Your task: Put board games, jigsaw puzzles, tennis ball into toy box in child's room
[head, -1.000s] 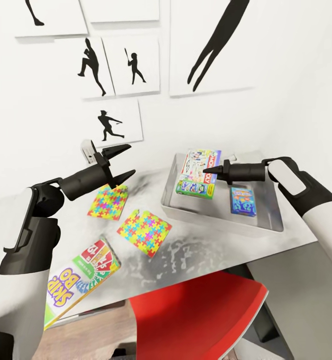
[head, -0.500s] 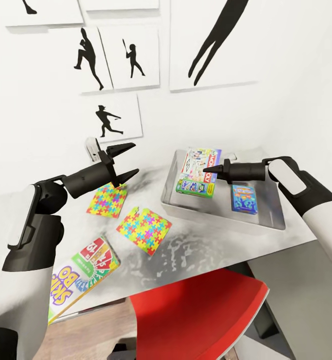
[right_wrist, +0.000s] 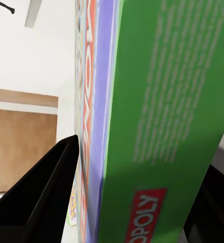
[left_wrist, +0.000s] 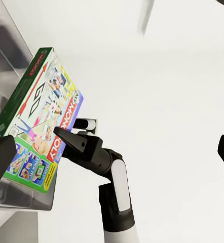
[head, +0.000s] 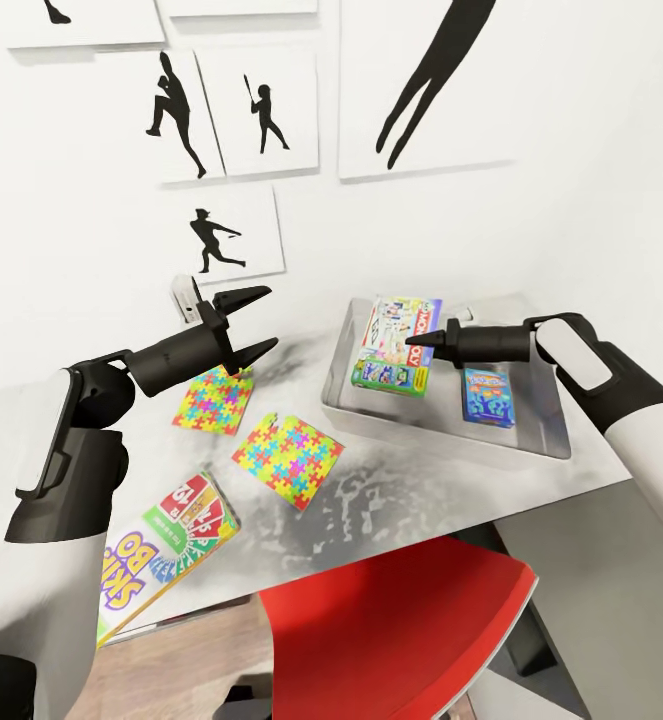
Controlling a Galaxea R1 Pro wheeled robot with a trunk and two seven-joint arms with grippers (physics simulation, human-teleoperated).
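**Monopoly box tilted in the tray, right claw at its edge**

My right claw [head: 418, 343] straddles the edge of the Monopoly box [head: 399, 340], a finger on either side; I cannot tell whether it grips. Over the last second little has moved beyond a slight camera shift, so this placement looks nearly finished. The left claw [head: 253, 321] hangs wide open and empty above the far puzzle [head: 214, 399]. The toy box [head: 541, 445], at the tabletop's [head: 391, 500] right end, holds Monopoly and the small blue game [head: 488, 396]. The near puzzle [head: 288, 461] and Skip-Bo [head: 166, 550] wait outside.

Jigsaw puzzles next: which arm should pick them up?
Left. The left gripper hangs open right above the far jigsaw puzzle; the right gripper is over the toy box, closed around the Monopoly box.
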